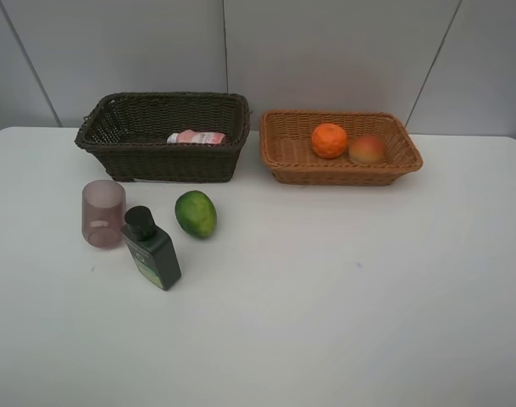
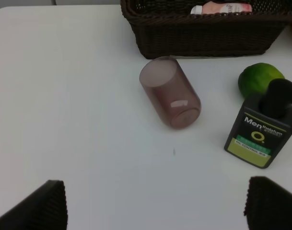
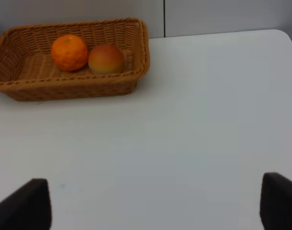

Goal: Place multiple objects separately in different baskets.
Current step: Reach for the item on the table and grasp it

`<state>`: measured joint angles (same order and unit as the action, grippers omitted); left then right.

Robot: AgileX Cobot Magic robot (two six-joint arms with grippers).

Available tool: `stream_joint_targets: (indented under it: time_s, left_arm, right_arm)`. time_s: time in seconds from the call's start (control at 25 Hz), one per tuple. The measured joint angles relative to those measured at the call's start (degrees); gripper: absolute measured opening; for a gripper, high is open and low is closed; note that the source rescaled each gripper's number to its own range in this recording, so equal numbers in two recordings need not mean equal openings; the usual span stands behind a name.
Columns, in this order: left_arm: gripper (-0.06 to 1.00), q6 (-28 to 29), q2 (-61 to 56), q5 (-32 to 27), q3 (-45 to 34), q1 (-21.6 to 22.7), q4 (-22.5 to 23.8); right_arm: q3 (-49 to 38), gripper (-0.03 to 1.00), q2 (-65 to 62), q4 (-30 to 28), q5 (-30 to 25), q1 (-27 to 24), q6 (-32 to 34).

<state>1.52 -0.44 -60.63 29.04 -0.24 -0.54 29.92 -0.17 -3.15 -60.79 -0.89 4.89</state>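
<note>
1. Waiting on the near left of the white worktop (image 1: 325, 297) are three things. The mauve cup (image 1: 102, 214) lies on its side. The dark green bottle (image 1: 152, 250) is upright, just right of the cup and nearer. The green fruit (image 1: 196, 214) lies right of both, in front of the dark basket (image 1: 164, 161).
2. The pink bottle (image 1: 196, 136) lies on its side in that dark basket. The orange (image 1: 329, 140) and the red-yellow fruit (image 1: 368, 150) sit side by side in the tan basket (image 1: 342, 174), far right.
3. The left pincer (image 2: 155, 206) is wide and empty over bare worktop, nearer than the cup. The right pincer (image 3: 155, 201) is also wide and empty, nearer than the tan basket.
4. The cup looks light, thin-walled and smooth, so it may flex or slip; grip it across mid-wall, gently.
5. The dark green bottle looks stiff and flat-sided. Its broad faces below the black cap offer the surest hold.
6. The green fruit seems firm but is likely to roll, so close across its widest middle.
</note>
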Motion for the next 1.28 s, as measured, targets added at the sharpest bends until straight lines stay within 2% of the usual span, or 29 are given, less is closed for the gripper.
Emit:
stream_joint_targets:
  time_s: [1.28]
  left_arm:
    - [0.92,0.00,0.00,0.00,0.00,0.00,0.00]
  right_arm:
    - [0.00,0.88,0.00,-0.05,0.00,0.00,0.00]
